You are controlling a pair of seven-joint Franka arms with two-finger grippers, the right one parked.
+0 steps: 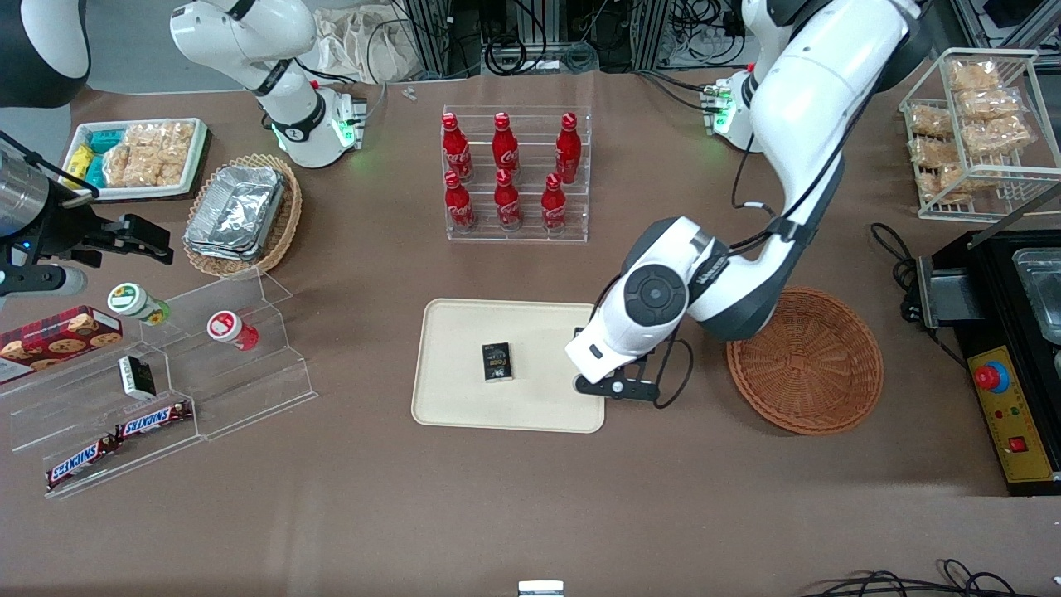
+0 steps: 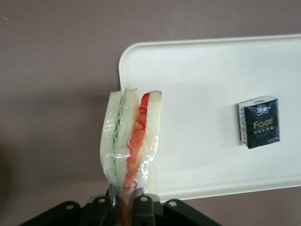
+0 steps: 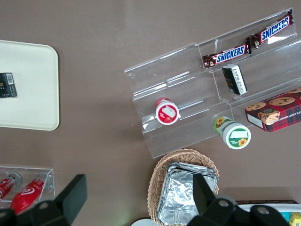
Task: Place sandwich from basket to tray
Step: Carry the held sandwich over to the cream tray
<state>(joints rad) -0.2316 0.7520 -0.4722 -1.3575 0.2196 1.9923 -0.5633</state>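
Wrist view from our working arm shows the gripper (image 2: 126,207) with its fingers (image 2: 141,209) clamped on one end of the sandwich (image 2: 131,146). Its long axis runs straight away from the fingers, filling layers edge-on to us, hanging over the tray's (image 2: 197,70) corner and rim. A small black packet (image 2: 259,122) lies on the tray. From the front, the basket (image 1: 808,365) sits beside the tray on the brown surface (image 1: 530,497).
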